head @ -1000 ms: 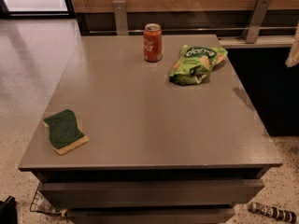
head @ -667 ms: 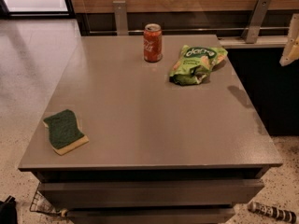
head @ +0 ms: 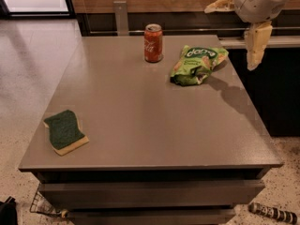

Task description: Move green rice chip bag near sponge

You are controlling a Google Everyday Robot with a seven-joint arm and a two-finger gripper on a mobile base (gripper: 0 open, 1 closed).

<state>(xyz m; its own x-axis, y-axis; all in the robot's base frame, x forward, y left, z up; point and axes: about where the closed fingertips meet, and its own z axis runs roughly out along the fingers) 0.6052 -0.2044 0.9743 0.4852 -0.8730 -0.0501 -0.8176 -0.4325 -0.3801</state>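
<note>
The green rice chip bag (head: 199, 64) lies crinkled on the far right part of the grey table (head: 140, 121). The sponge (head: 65, 131), dark green top over pale yellow foam, lies near the table's front left edge, far from the bag. My gripper (head: 229, 37) hangs at the top right, above and to the right of the bag and not touching it. Its two pale fingers are spread wide, one pointing left (head: 220, 3) and one pointing down (head: 255, 43). It holds nothing.
A red soda can (head: 153, 42) stands upright at the far edge, left of the bag. A dark counter with a rail runs behind and to the right of the table. A small striped object (head: 274, 213) lies on the speckled floor at the lower right.
My gripper has come further into view from the right edge, moving left toward the bag. The bag, sponge and can have not moved on the table.
</note>
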